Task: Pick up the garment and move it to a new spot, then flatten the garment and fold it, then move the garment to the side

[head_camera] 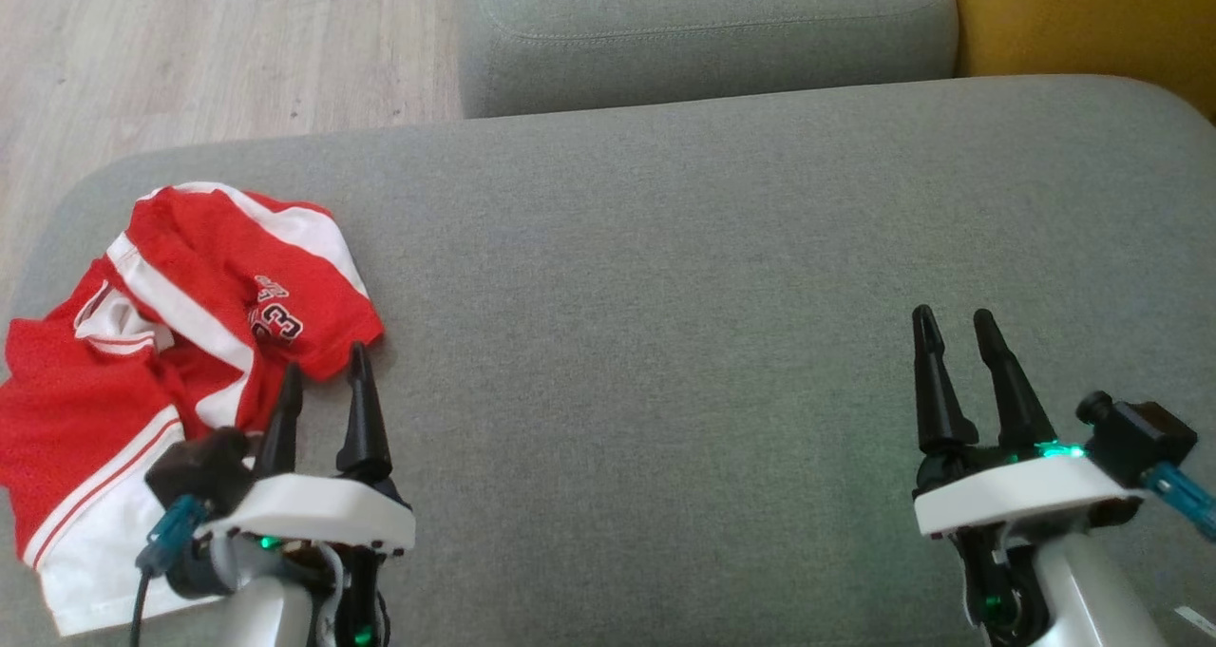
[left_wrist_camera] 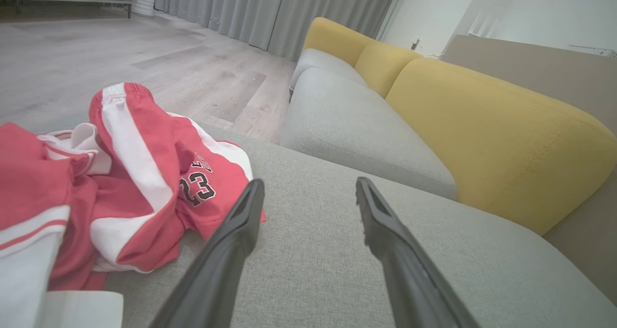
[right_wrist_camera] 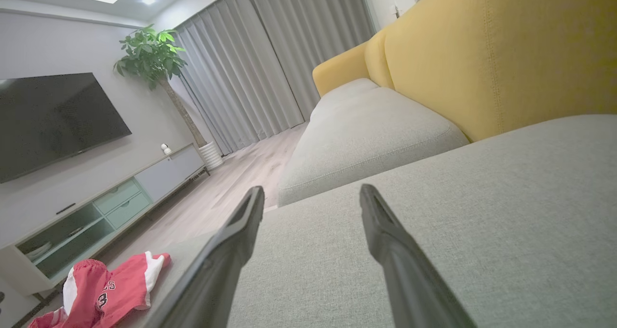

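Left pincer (head_camera: 326,359), fingers apart, beside crumpled garment (head_camera: 190,276)

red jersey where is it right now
Head view: the red jersey lies crumpled at the left end of the grey cushion, beside the left hand.

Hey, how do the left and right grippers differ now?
The left gripper sits at the edge of the red garment; the right gripper is far from it, over bare gray cushion. The left gripper's wrist view shows it close, the right gripper's small and distant. Both are open, empty.
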You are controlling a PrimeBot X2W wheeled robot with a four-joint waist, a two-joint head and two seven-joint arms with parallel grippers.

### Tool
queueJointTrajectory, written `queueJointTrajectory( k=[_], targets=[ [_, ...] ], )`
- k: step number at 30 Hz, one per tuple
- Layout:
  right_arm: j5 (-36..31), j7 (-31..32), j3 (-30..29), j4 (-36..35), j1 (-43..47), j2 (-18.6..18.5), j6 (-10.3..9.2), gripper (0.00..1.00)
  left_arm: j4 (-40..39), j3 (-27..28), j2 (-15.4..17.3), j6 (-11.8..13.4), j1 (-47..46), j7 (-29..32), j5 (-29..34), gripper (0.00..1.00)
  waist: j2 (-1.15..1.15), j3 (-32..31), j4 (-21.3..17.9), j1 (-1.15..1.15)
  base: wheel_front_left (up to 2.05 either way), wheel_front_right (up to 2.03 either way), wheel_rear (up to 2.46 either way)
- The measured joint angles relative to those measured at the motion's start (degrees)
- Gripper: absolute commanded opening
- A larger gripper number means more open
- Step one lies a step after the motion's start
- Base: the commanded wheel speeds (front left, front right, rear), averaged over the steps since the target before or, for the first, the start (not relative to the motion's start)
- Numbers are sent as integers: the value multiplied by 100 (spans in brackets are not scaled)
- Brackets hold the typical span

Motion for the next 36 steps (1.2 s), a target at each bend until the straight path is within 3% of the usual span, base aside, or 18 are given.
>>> queueJointTrajectory(
  k=[23,36],
  targets=[
    [-1281,-389,168,3,-128,-14,0,100,-229,-245,15,227,-103,-356,1472,100,0,-31,-29,0,0,0,0],
    [-1284,-389,141,326,-235,-13,1,100,-226,-246,19,227,-104,-356,1481,100,0,-50,-29,0,0,0,0]
  ],
)
